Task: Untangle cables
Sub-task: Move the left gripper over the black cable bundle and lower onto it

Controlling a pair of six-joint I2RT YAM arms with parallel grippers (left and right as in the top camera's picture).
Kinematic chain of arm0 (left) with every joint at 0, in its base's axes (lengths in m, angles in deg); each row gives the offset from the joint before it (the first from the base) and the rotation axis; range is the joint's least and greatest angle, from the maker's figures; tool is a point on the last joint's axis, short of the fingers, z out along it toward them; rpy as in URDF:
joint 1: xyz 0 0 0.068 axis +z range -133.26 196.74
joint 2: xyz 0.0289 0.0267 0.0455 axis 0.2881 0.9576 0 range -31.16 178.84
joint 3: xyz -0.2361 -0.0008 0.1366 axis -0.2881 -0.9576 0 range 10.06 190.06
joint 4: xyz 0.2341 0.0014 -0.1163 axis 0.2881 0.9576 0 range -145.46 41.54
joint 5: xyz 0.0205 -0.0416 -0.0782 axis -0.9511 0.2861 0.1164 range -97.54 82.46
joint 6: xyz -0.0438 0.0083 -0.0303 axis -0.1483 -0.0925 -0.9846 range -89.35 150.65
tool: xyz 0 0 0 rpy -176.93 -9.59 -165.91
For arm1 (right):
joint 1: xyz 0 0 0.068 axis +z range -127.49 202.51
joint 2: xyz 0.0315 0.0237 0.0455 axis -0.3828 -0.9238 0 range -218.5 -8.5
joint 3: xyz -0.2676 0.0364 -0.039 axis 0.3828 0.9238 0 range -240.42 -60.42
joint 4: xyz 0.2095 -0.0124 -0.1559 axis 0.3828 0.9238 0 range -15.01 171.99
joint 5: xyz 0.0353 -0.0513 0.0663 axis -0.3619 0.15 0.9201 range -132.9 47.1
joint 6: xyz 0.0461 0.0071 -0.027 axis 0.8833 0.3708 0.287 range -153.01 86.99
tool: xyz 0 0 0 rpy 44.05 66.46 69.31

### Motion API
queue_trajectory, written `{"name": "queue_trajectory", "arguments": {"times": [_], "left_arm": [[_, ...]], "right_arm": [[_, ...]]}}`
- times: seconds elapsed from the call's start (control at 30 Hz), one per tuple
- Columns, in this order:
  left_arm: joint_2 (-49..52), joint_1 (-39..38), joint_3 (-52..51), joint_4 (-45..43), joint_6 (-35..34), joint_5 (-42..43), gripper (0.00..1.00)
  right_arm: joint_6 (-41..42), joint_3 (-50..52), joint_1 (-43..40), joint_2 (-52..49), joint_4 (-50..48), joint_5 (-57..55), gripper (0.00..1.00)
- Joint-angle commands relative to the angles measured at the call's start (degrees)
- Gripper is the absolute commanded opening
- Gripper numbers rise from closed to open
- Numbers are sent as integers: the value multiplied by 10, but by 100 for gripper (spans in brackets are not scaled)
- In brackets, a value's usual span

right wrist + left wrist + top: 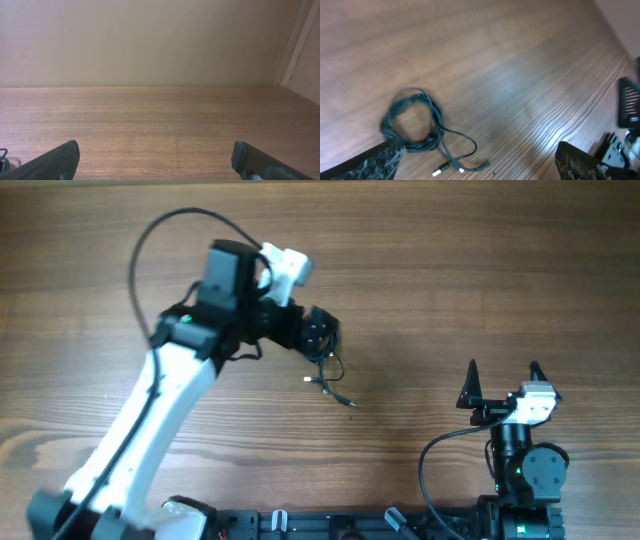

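The cables [415,122] are thin dark cords coiled into a small loop on the wooden table. Loose strands trail off to small pale plug tips [438,172]. In the overhead view the cables [328,375] lie just below my left gripper [320,335]. In the left wrist view my left gripper [480,152] is open wide and holds nothing. Its left finger is at the bundle's lower edge. My right gripper [503,375] is open and empty at the right front, far from the cables. It also shows in the right wrist view [155,160].
The left arm's own thicker black cable [150,240] arcs over the table at the back left. The right arm's base [525,470] and its cable stand at the front right. A wall [150,40] rises behind the table's far edge.
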Motion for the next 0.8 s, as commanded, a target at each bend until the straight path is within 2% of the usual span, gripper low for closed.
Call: {"name": "queue_trajectory", "arguments": {"times": [0.0, 0.27, 0.4, 0.53, 0.67, 0.77], "left_arm": [[62, -26, 11, -1, -2, -5, 100], [136, -61, 10, 7, 9, -5, 100], [155, -61, 10, -10, 0, -69, 100], [177, -61, 10, -14, -80, -179, 100], [205, -61, 10, -32, -260, -306, 100], [226, -59, 10, -44, -325, -329, 100]], "right_arm": [[-8, 1, 2, 6, -2, 8, 100], [-8, 1, 2, 6, -2, 8, 100], [-8, 1, 2, 6, -2, 8, 100], [-8, 1, 2, 6, -2, 8, 100], [-8, 1, 2, 6, -2, 8, 100], [-8, 1, 2, 6, -2, 8, 100]]}}
